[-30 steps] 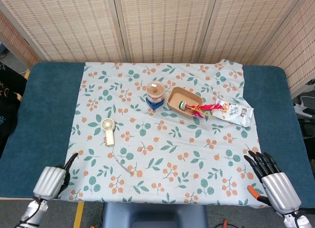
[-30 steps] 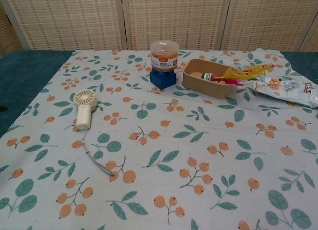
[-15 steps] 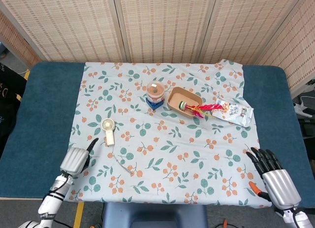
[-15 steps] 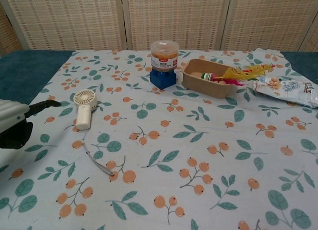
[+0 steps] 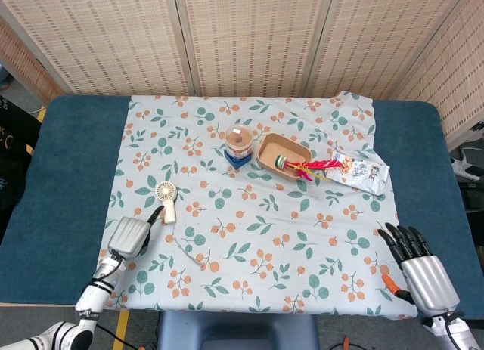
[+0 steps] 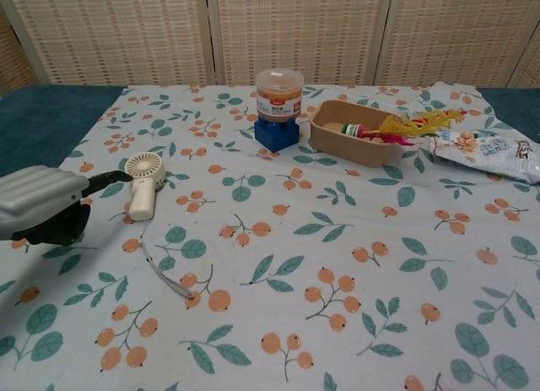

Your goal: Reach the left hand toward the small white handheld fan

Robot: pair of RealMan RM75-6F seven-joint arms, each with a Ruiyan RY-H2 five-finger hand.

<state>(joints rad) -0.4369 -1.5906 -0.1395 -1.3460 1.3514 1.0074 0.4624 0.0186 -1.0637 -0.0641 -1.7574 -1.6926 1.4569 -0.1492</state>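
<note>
The small white handheld fan lies flat on the flowered cloth at the left, its round head pointing away from me; it also shows as the fan in the chest view, with a thin grey cord trailing toward me. My left hand is down at the cloth just short of the fan's handle, holding nothing, a dark fingertip stretched toward it without touching. In the chest view the left hand comes in from the left edge. My right hand hovers at the near right table edge, fingers spread and empty.
A lidded jar stands on a blue block at the middle back. Beside it is a brown tray with a feathered toy, then a snack packet. The orange thing at my right hand is its own thumb tip. The flowered cloth covers the blue table.
My left hand has moved forward and to the right, from the near left table edge to just short of the fan's handle. The right hand has barely shifted.
</note>
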